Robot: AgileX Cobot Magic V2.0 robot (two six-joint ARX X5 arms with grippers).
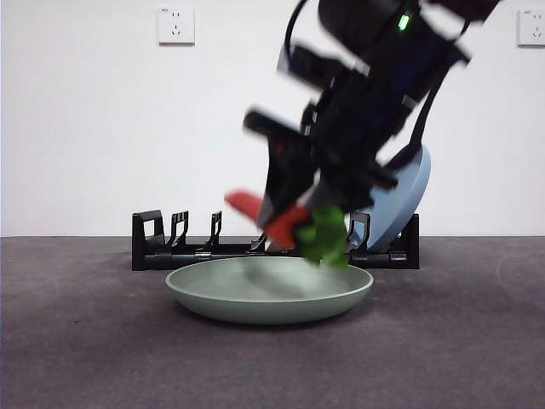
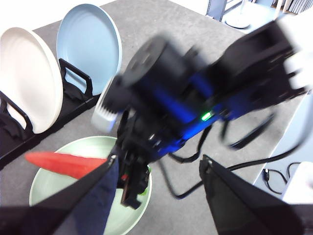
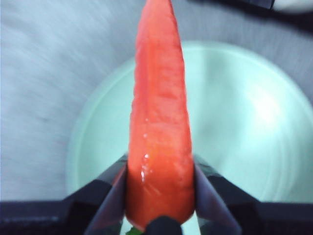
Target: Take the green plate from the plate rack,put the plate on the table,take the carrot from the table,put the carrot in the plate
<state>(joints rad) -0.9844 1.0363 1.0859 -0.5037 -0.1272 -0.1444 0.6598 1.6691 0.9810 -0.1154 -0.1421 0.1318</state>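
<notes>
The flat dark grey table bears the long black plastic plate rack and, just before it, the round sage-green plate. Above the plate, the right gripper clamps the glossy red-orange carrot. The left gripper hangs near, jaws apart.

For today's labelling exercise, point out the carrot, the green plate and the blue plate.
carrot [image 3: 159,127]: right wrist view, middle of its orange body.
green plate [image 1: 255,308]: front view, its outer front wall.
blue plate [image 2: 90,46]: left wrist view, centre of its face.
</notes>
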